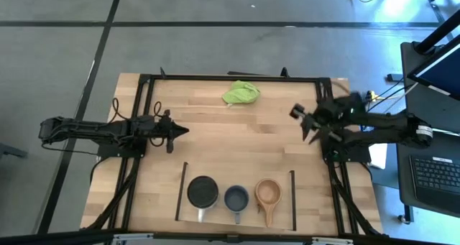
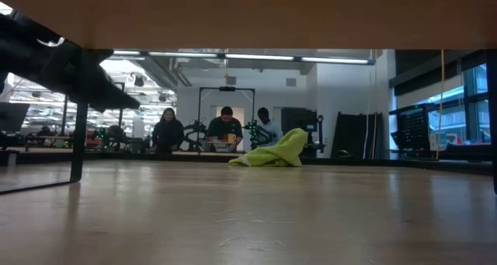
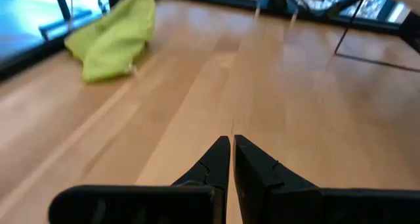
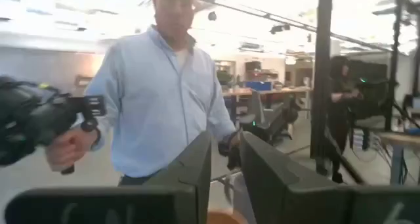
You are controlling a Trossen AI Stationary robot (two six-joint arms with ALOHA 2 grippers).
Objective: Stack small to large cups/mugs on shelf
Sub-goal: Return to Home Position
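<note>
Three cups stand on their bases in a row on the light-wood shelf at the table's near edge: a black mug with a light handle, a blue-grey mug and a tan wooden cup. Their handles point toward the near edge. My left gripper is shut and empty, left of the table's middle, pointing right; it also shows in the left wrist view. My right gripper is raised over the table's right side, its fingers a little apart and holding nothing.
A lime-green cloth lies crumpled near the far edge; it also shows in the low view and the left wrist view. Black bars line the shelf's short sides. A person in a light-blue shirt stands beyond the table.
</note>
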